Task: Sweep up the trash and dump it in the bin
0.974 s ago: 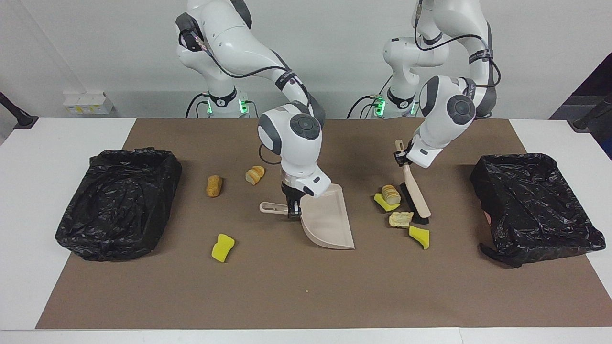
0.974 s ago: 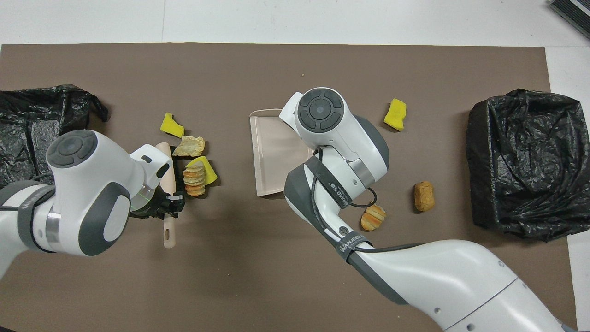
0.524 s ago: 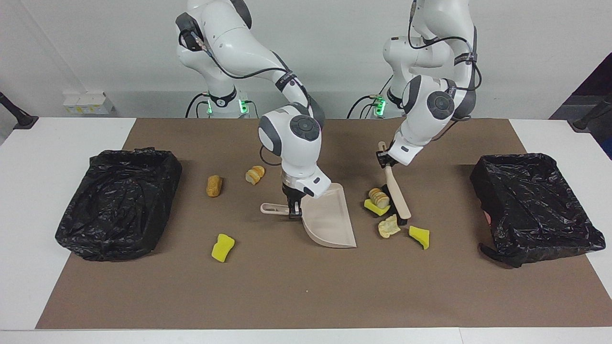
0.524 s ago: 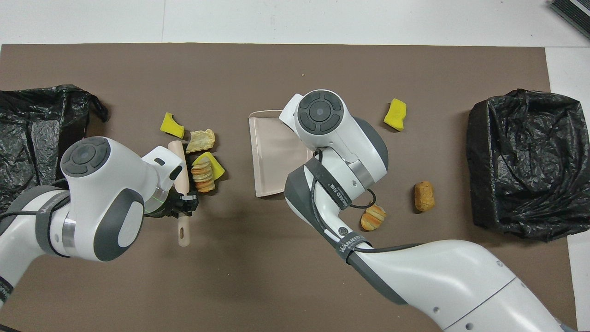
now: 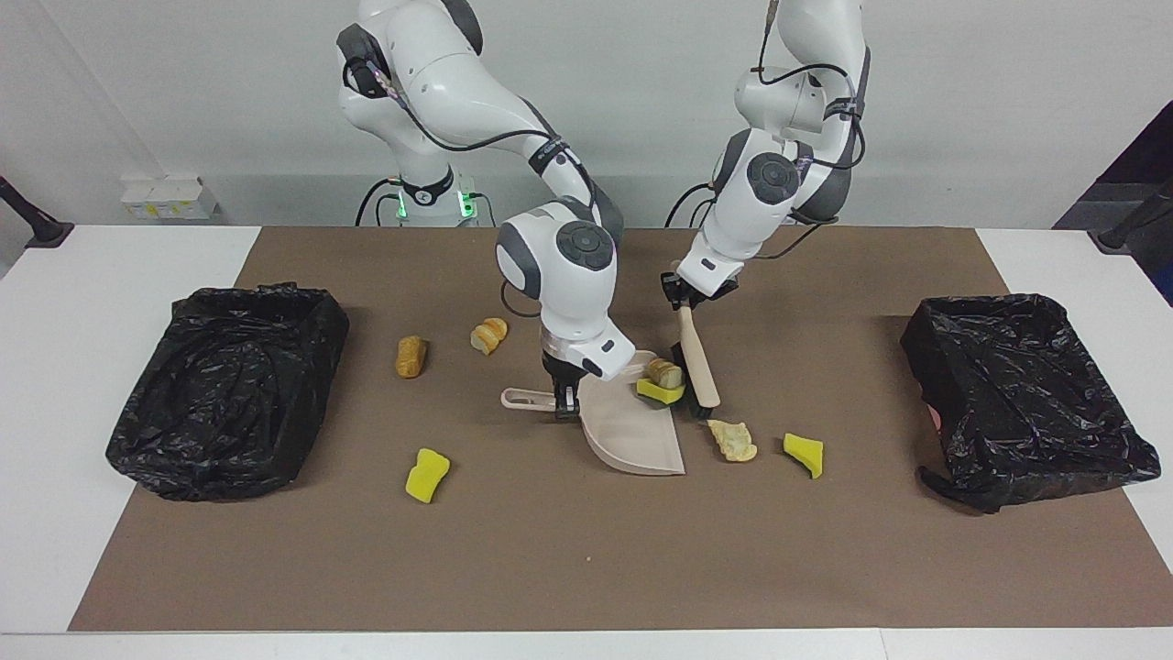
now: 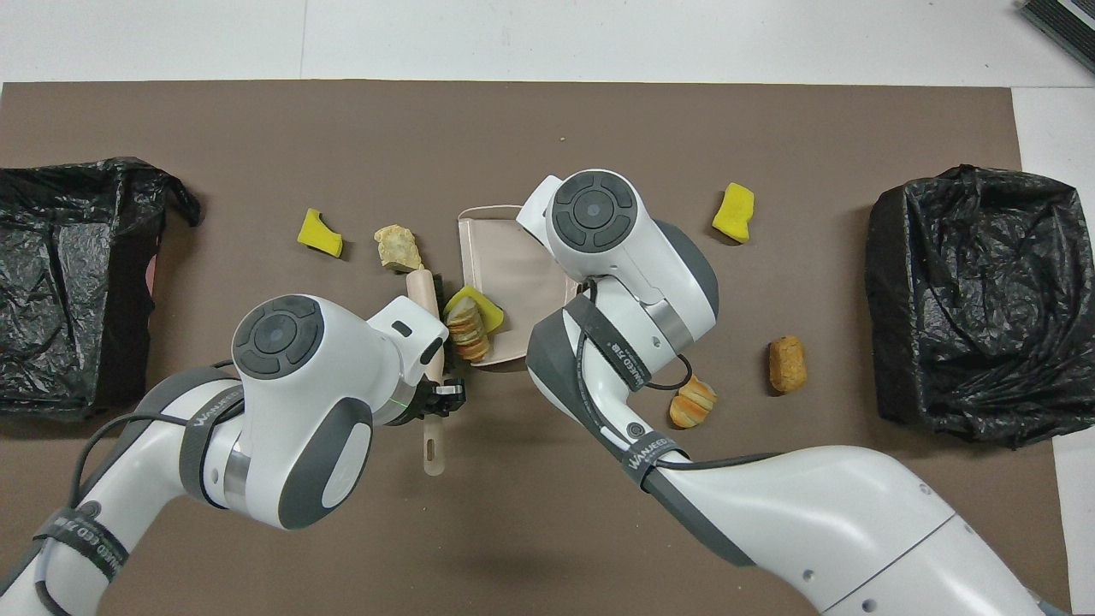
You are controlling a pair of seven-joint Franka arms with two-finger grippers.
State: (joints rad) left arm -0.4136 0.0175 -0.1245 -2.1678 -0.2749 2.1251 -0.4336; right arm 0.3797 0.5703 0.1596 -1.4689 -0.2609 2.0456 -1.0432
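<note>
My right gripper [image 5: 565, 401] is shut on the handle of the beige dustpan [image 5: 632, 429] [image 6: 505, 261], which rests on the mat in the middle. My left gripper [image 5: 683, 293] [image 6: 440, 398] is shut on the handle of the brush [image 5: 698, 371] [image 6: 423, 295], whose bristles stand at the pan's mouth. One yellow wedge with bread slices on it [image 5: 662, 381] [image 6: 472, 318] lies on the pan's lip. Other trash lies loose: a crumpled scrap [image 5: 733, 441] [image 6: 398, 248], a yellow wedge [image 5: 805, 455] [image 6: 319, 233], a yellow sponge [image 5: 427, 474] [image 6: 736, 211], a roll [image 5: 411, 356] [image 6: 787, 364] and sliced bread [image 5: 488, 335] [image 6: 693, 402].
Two bins lined with black bags [image 6: 975, 299] stand on the brown mat, one at the right arm's end [image 5: 229, 385] and one at the left arm's end [image 5: 1022, 394] [image 6: 60, 274]. White table shows around the mat.
The left arm swept the brush toward the dustpan, pushing the wedge and bread slices onto its lip. The scrap slid along and stopped beside the pan. The dustpan barely moved.
</note>
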